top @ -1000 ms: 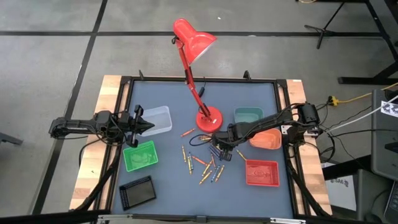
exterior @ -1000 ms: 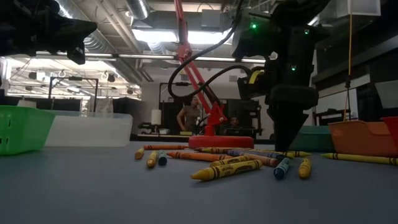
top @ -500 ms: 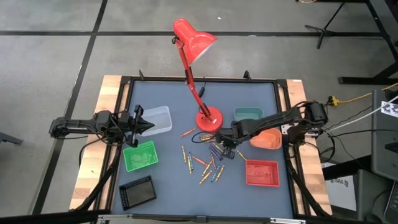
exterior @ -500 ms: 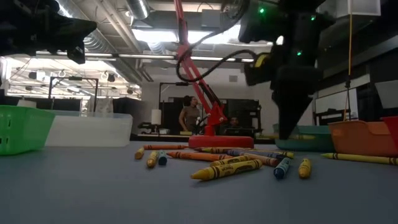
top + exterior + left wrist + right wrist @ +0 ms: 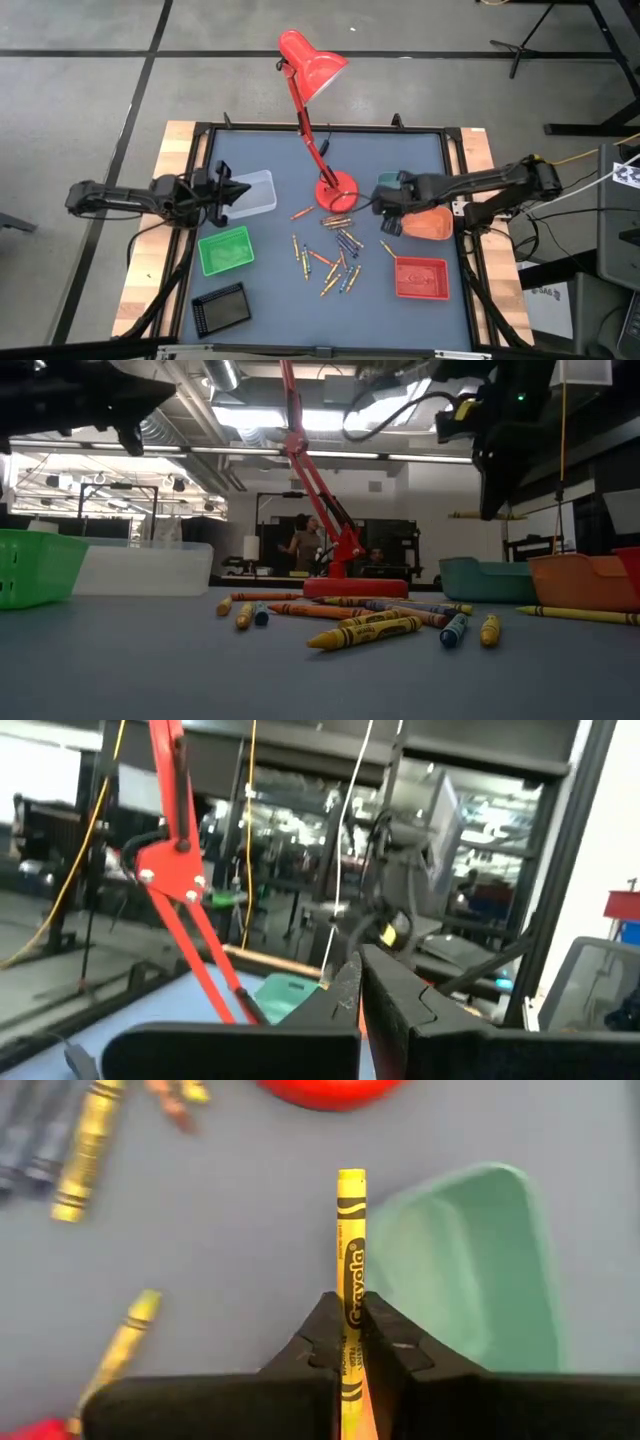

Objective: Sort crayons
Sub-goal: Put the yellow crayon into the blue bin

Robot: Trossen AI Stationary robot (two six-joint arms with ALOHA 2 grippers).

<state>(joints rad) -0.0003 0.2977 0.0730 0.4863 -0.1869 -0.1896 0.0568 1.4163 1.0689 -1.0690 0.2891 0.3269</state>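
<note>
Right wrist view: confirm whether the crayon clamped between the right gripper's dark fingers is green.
No: the right gripper is shut on a yellow wax crayon, with the teal plastic tray beside it.

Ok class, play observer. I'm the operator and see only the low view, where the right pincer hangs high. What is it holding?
Observer: The right pincer is shut on a yellow crayon.
Operator: Which tray is nearest the crayon's tip?
Observer: The teal tray, just beside the tip.
Operator: And the left arm?
Observer: From above, the left pincer is shut and empty, at the edge of the clear tray.
</note>
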